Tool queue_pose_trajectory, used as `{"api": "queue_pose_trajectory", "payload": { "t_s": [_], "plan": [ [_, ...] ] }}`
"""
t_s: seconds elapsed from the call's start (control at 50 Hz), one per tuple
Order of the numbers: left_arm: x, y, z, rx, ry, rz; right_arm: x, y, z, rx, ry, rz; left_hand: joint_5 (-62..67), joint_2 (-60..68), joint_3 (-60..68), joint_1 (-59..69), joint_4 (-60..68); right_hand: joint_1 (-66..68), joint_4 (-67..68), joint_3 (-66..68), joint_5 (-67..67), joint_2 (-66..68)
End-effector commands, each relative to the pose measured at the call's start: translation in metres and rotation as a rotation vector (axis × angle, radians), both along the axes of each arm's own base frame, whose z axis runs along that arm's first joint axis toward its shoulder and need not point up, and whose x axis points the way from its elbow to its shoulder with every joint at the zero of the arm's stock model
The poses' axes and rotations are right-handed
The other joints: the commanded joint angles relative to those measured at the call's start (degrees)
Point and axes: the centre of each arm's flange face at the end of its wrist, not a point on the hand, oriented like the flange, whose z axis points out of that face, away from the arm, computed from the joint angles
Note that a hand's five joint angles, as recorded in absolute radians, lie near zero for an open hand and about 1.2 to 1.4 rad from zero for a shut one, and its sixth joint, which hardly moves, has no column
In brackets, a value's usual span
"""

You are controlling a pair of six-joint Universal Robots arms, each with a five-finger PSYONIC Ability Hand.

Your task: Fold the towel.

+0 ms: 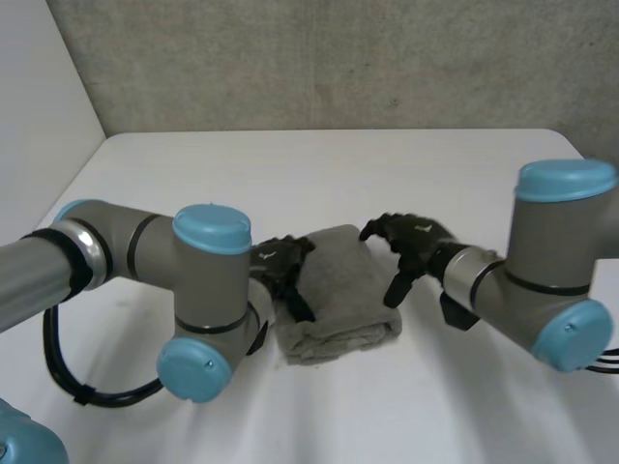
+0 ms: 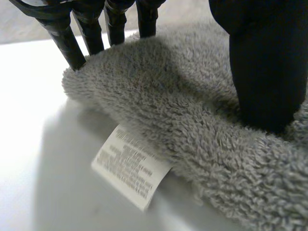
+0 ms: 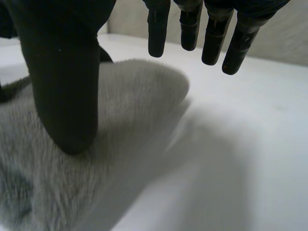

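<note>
Here the grey towel [image 1: 338, 295] lies as a compact folded bundle on the white bench [image 1: 319, 164], between the two hands. Left hand [image 1: 283, 271]: straight fingers [image 2: 67, 41] touch the bundle's far edge and the thumb [image 2: 260, 72] presses on top without clamping, probably to keep the layers from springing apart. Right hand [image 1: 416, 242]: spread and relaxed, fingers [image 3: 211, 38] clear above the bench, thumb [image 3: 67, 96] seemingly resting on the towel's opposite edge. A white care label [image 2: 132, 166] protrudes beneath. Folding appears nearly complete.

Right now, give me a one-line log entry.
towel: folded, on table | left hand: at its edge | right hand: open, at opposite edge
</note>
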Motion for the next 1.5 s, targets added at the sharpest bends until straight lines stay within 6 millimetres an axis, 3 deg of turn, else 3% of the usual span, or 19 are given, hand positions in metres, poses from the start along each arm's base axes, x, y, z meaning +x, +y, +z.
{"api": "queue_pose_trajectory", "payload": {
  "t_s": [0.02,0.06,0.12,0.14,0.16,0.22,0.24,0.28,0.3,0.32,0.34,0.38,0.4,0.44,0.54,0.64,0.86,1.22,1.5],
  "plan": [
    [0.011,0.012,-0.009,0.021,-0.063,0.005,0.021,0.006,-0.033,0.01,0.068,0.081,0.0,1.49,2.01,1.07,1.57,-6.87,-4.45,-3.52,-5.44,-5.14],
    [0.01,0.014,-0.006,0.017,-0.064,-0.001,0.021,0.004,-0.033,-0.012,0.093,0.076,-0.17,1.32,1.84,0.9,1.4,-6.87,-4.45,-3.52,-5.44,-5.14],
    [0.007,0.02,0.01,-0.013,-0.042,-0.015,0.02,-0.002,-0.018,-0.075,0.111,0.05,-0.34,1.15,1.67,0.73,1.24,-6.87,-4.45,-3.52,-5.44,-5.14],
    [0.007,0.021,0.024,-0.039,-0.021,-0.017,0.019,-0.003,-0.001,-0.115,0.095,0.037,-0.51,0.99,1.51,0.57,1.07,-6.87,-4.45,-3.52,-5.44,-5.14],
    [0.007,0.021,0.024,-0.039,-0.021,-0.017,0.019,-0.003,-0.001,-0.115,0.095,0.037,-0.51,0.98,1.51,0.56,1.07,-6.87,-4.45,-3.52,-5.44,-5.14],
    [0.009,0.024,0.084,-0.154,0.07,-0.015,0.014,-0.002,0.067,-0.273,0.019,-0.001,-0.85,0.65,1.17,0.23,0.73,-6.87,-4.45,-3.52,-5.44,-5.14],
    [0.009,0.024,0.085,-0.154,0.07,-0.015,0.014,-0.002,0.067,-0.274,0.019,-0.001,-0.85,0.65,1.17,0.23,0.73,-6.87,-4.45,-3.52,-5.44,-5.14],
    [0.019,0.027,0.136,-0.262,0.143,0.005,0.006,0.005,0.118,-0.384,-0.046,-0.061,-0.85,0.65,1.17,0.23,0.73,-6.87,-4.45,-3.52,-5.44,-5.14],
    [0.019,0.027,0.136,-0.263,0.144,0.005,0.006,0.005,0.118,-0.385,-0.046,-0.061,-0.85,0.65,1.17,0.23,0.73,-6.87,-4.45,-3.52,-5.44,-5.14],
    [0.027,0.028,0.162,-0.323,0.175,0.017,-0.002,0.01,0.143,-0.435,-0.087,-0.112,-1.01,0.48,1.0,0.06,0.56,-6.87,-4.45,-3.52,-5.44,-5.14],
    [0.027,0.028,0.162,-0.323,0.175,0.017,-0.002,0.01,0.144,-0.436,-0.087,-0.113,-1.01,0.48,1.0,0.06,0.56,-6.87,-4.45,-3.52,-5.44,-5.14],
    [0.055,0.022,0.205,-0.438,0.192,0.082,-0.027,0.012,0.182,-0.505,-0.156,-0.252,-0.85,0.65,1.17,0.23,0.73,-6.87,-4.45,-3.52,-5.44,-5.14],
    [0.055,0.022,0.206,-0.439,0.192,0.082,-0.027,0.012,0.183,-0.506,-0.156,-0.253,-0.85,0.65,1.17,0.23,0.73,-6.87,-4.45,-3.52,-5.44,-5.14],
    [0.085,0.019,0.235,-0.533,0.153,0.147,-0.052,0.011,0.204,-0.553,-0.18,-0.36,-0.68,0.81,1.34,0.39,0.9,-6.87,-4.45,-3.52,-5.44,-5.14],
    [0.114,0.024,0.258,-0.613,0.088,0.208,-0.067,0.017,0.214,-0.571,-0.178,-0.408,-0.68,0.82,1.34,0.4,0.9,-6.87,-4.45,-3.52,-5.44,-5.14],
    [0.124,0.033,0.26,-0.617,0.084,0.225,-0.069,0.023,0.209,-0.548,-0.145,-0.4,-0.51,0.98,1.5,0.56,1.07,-6.87,-4.45,-3.52,-5.44,-5.14],
    [0.123,0.037,0.252,-0.597,0.078,0.211,-0.063,0.022,0.192,-0.539,-0.042,-0.359,-1.57,-0.07,0.45,-0.49,0.01,-6.87,-4.45,-3.52,-5.44,-5.14],
    [0.119,0.034,0.256,-0.631,0.099,0.182,-0.06,0.02,0.187,-0.565,0.029,-0.319,-1.57,-0.07,0.45,-0.49,0.01,-6.87,-4.45,-3.52,-5.44,-5.14],
    [0.116,0.03,0.248,-0.629,0.097,0.178,-0.059,0.023,0.183,-0.554,0.036,-0.311,-1.57,-0.07,0.45,-0.49,0.01,-6.87,-4.45,-3.52,-5.44,-5.14]
  ]
}}
